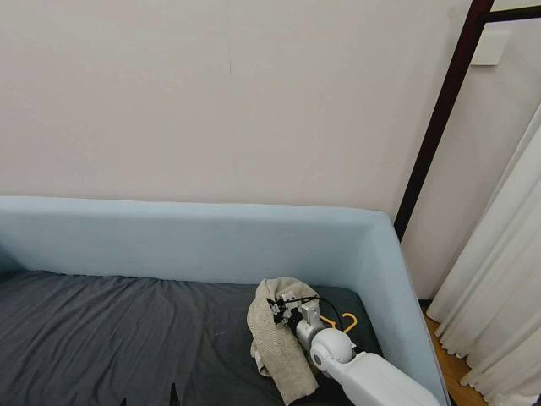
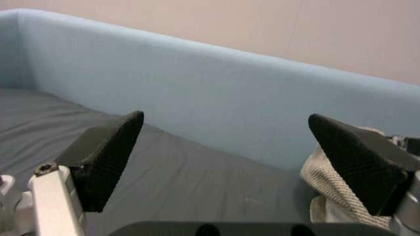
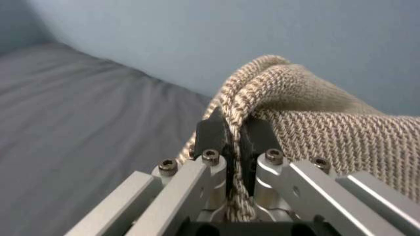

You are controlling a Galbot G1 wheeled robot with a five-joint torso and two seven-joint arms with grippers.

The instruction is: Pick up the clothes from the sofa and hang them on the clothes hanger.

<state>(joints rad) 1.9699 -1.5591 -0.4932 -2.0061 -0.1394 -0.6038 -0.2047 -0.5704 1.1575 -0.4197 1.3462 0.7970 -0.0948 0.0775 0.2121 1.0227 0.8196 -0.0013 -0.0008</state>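
A light blue sofa [image 1: 169,237] with a dark grey seat cushion [image 1: 101,330] runs along a pale wall, and white curtains [image 1: 499,321] hang at the far right of the room. The beige knitted garment [image 1: 275,338] is at the right end of the seat, close to the corner where the sofa back meets the right armrest. The right gripper [image 3: 235,132] reaches in from the near right, and its jaws are closed tight on a fold at the top of the garment. That fold is pinched up into a peak, while the rest of the knit drapes down toward the cushion. Just to the right of the garment, a yellow hanger [image 1: 348,321] lies on the seat, partly hidden behind the right arm. The left gripper [image 2: 226,119] hovers high over the cushion to the left of the garment, its jaws spread wide apart and holding nothing.
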